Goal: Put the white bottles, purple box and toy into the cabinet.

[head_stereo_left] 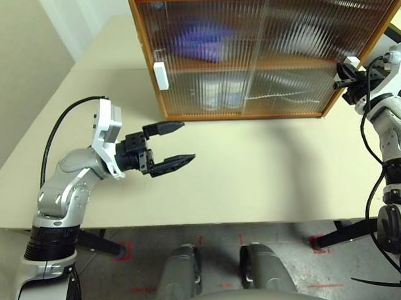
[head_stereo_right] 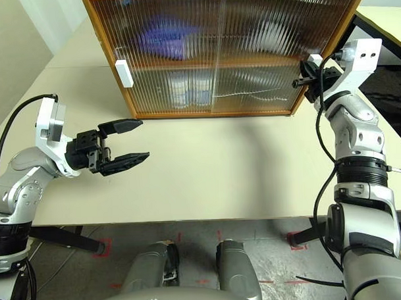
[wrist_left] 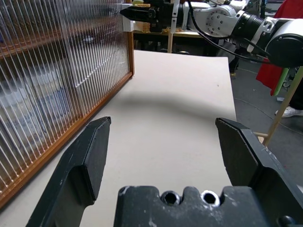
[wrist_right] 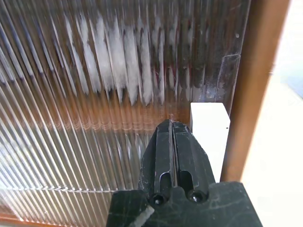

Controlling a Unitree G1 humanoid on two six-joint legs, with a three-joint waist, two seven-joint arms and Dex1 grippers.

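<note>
- Left eye view, far left: the left gripper (head_stereo_left: 173, 146) hovers over the bare table (head_stereo_left: 254, 181), fingers spread wide, nothing between them.
- Centre: the cabinet (head_stereo_left: 186, 117) stands at the table's back, both ribbed doors drawn across the front.
- Behind the glass — a purple box (head_stereo_left: 200, 41) on the upper shelf and white bottles (head_stereo_right: 188, 91) on the lower one, blurred by the ribs; I cannot make out the toy.
- Right: the right gripper (wrist_right: 171, 127), fingers pressed together, sits just beside the white handle (wrist_right: 210, 130) at the cabinet's right edge.

Wooden cabinet (head_stereo_right: 112, 61), ribbed translucent doors (head_stereo_right: 210, 51), matt table (head_stereo_right: 241, 168)
</note>
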